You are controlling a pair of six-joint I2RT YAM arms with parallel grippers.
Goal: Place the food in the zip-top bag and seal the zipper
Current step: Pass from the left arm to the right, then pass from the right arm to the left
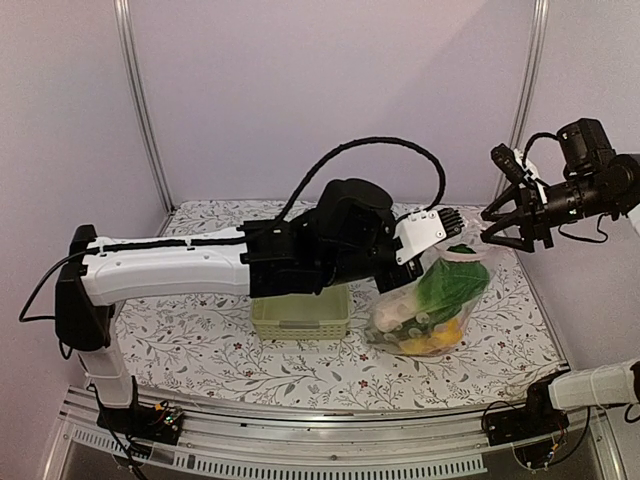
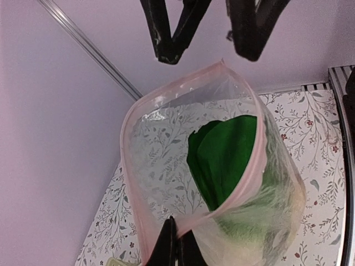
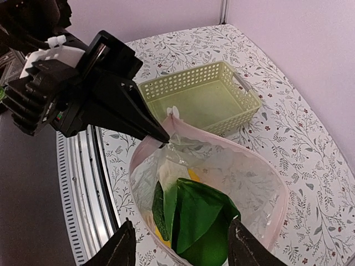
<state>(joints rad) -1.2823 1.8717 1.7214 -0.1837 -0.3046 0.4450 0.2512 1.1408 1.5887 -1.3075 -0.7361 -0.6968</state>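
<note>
The zip-top bag [image 1: 432, 305] stands on the table with its mouth open upward. Its zipper [image 2: 128, 166] is a pale pink strip round the mouth, unsealed. Inside lies the food: a green bok choy leaf [image 3: 202, 219], a cucumber [image 3: 161, 213] and a yellow fruit [image 3: 193, 175]. My left gripper [image 2: 175, 224] is shut on the near rim of the bag and holds it up; it also shows in the right wrist view [image 3: 162, 138]. My right gripper [image 3: 180, 249] is open and empty, above the mouth and apart from the bag, up and to its right in the top view [image 1: 503, 235].
The pale green lattice basket [image 1: 300, 312] stands empty just left of the bag, under my left arm; it also shows in the right wrist view [image 3: 199, 100]. The table's metal rail [image 3: 83, 183] runs along the near edge. Walls close in behind and at the right.
</note>
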